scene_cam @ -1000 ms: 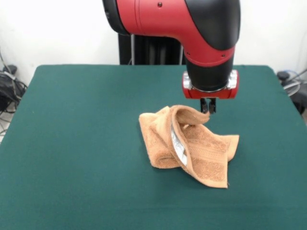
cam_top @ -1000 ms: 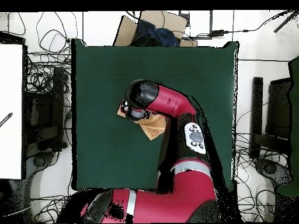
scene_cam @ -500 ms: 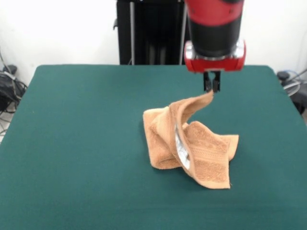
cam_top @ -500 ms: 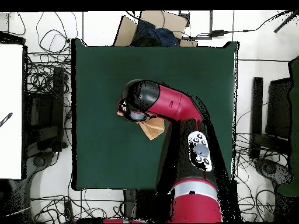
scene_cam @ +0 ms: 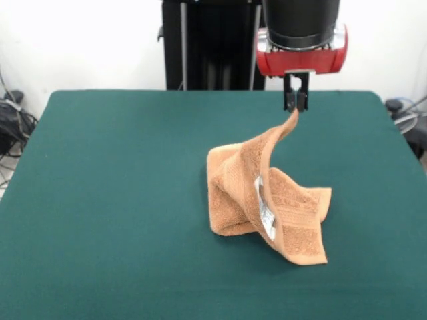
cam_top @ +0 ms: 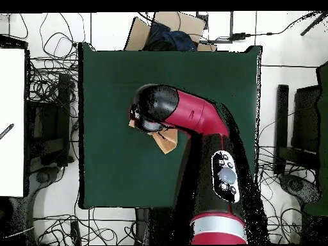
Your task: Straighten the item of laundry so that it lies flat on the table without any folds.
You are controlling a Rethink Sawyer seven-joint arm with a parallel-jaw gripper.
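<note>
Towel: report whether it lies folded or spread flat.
Folded. The towel is bunched in overlapping layers, one corner pulled up by the tool above the table.

Towel [scene_cam: 267, 193]: light orange-brown terry, woven border band, white label. Table [scene_cam: 113, 187]: dark green. Arm [cam_top: 192, 115]: red with black segments. Gripper [scene_cam: 295, 107]: black, under a red collar.

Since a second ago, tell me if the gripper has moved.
Yes. The gripper has risen in the front view, from low over the table to level with its far edge, lifting a corner of the towel.
</note>
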